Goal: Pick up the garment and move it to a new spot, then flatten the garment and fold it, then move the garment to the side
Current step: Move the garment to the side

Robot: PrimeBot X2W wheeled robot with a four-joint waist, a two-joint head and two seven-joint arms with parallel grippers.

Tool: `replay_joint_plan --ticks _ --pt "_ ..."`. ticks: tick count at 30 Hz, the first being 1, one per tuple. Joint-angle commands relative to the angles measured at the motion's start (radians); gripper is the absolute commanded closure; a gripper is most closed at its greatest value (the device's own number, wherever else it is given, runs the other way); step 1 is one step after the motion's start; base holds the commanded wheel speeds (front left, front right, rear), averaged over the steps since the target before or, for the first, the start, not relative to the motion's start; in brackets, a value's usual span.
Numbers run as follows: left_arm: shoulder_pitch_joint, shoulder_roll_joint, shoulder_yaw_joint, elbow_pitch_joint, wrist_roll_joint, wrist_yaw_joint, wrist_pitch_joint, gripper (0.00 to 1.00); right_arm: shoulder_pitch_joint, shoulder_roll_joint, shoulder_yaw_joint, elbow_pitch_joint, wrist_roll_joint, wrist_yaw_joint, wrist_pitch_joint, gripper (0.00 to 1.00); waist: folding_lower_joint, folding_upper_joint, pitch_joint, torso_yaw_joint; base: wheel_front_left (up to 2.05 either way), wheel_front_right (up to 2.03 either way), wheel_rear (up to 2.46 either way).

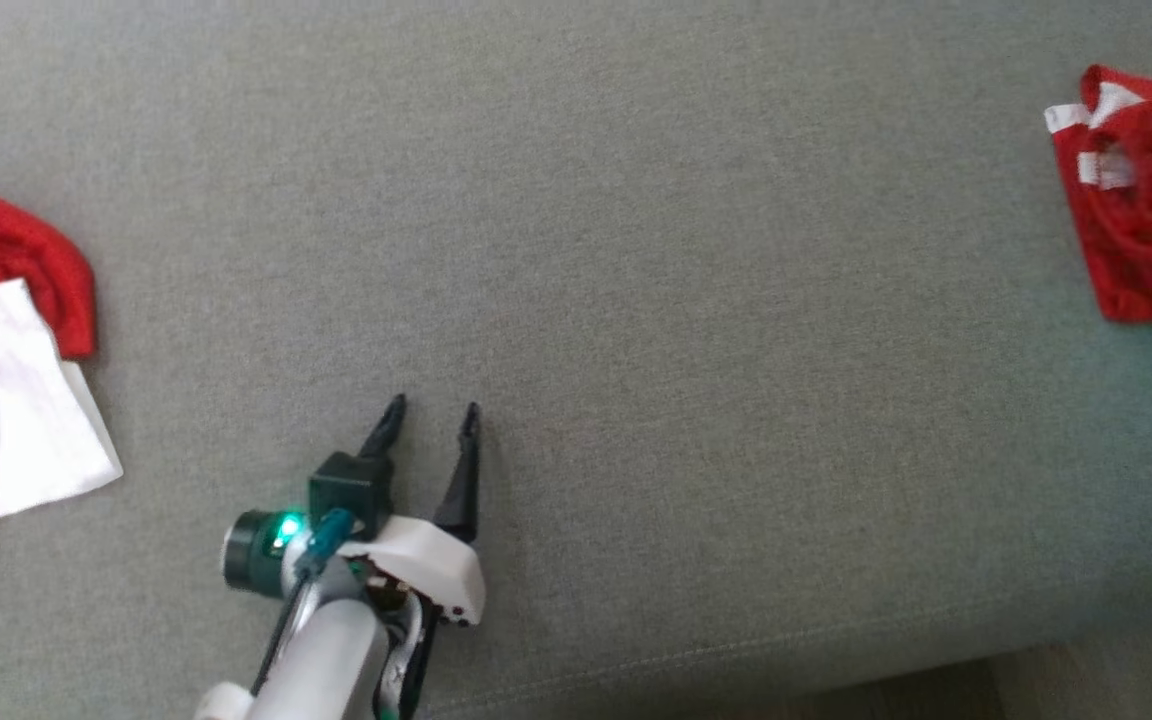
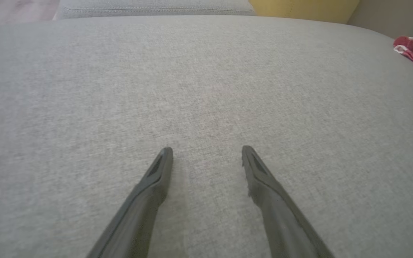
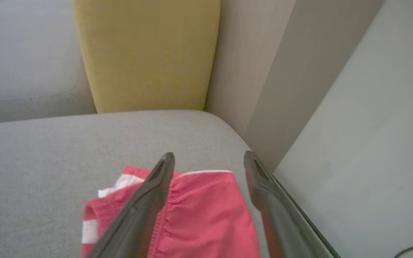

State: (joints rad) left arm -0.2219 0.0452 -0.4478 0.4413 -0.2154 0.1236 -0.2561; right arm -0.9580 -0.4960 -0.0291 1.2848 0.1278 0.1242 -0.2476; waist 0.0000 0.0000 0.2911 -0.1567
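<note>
Grey cushion point(image 1: 696, 300) is carrying two cloth items. One red garment point(image 1: 1141, 230), white-trimmed, is lying at the cushion's right end; right gripper point(image 3: 209, 157) is hovering over it, jaws spread, gripping nothing. One red-and-white cloth point(image 1: 6, 380) is lying at the cushion's left end. Left gripper point(image 1: 433, 410) is pointing across the cushion near its front edge, jaws apart, empty.

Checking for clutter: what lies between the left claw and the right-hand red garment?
Just bare grey cushion, from left claw to red garment, per the head view.
</note>
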Motion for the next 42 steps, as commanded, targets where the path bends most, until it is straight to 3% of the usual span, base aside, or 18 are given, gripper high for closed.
replay_joint_plan --ticks 1,3,10,20,28,42 --pt "0.008 0.005 0.048 -0.029 -0.002 0.011 -0.006 0.00 -0.015 0.029 -0.005 -0.100 -0.025 0.007 -0.013 0.00 0.0000 0.0000 -0.017 0.000 0.00 0.00 0.00" --pt "0.012 0.005 0.057 -0.034 -0.003 0.014 -0.006 0.00 -0.001 0.051 -0.014 -0.145 -0.031 0.007 -0.013 0.00 0.0000 0.0000 -0.021 0.001 0.00 0.00 0.00" --pt "0.036 0.005 0.102 -0.060 0.007 0.011 -0.006 0.00 0.161 0.235 -0.015 -0.420 -0.046 0.007 -0.014 0.00 0.0000 0.0000 -0.081 0.043 0.00 0.00 0.00" --pt "0.074 0.005 0.155 -0.087 -0.024 0.026 -0.006 0.00 0.446 0.406 0.043 -0.594 -0.002 0.007 -0.014 0.00 0.0000 0.0000 -0.156 0.130 0.00 0.00 0.00" --pt "0.102 0.005 0.209 -0.101 -0.017 0.043 -0.006 0.00 0.579 0.441 0.044 -0.633 -0.011 0.007 -0.014 0.00 0.0000 0.0000 -0.205 0.163 0.00 0.00 0.00" --pt "0.148 0.005 0.271 -0.117 -0.007 0.058 -0.006 0.00 0.676 0.446 0.079 -0.736 0.013 0.007 -0.014 0.00 0.0000 0.0000 -0.277 0.141 0.00 0.00 0.00"
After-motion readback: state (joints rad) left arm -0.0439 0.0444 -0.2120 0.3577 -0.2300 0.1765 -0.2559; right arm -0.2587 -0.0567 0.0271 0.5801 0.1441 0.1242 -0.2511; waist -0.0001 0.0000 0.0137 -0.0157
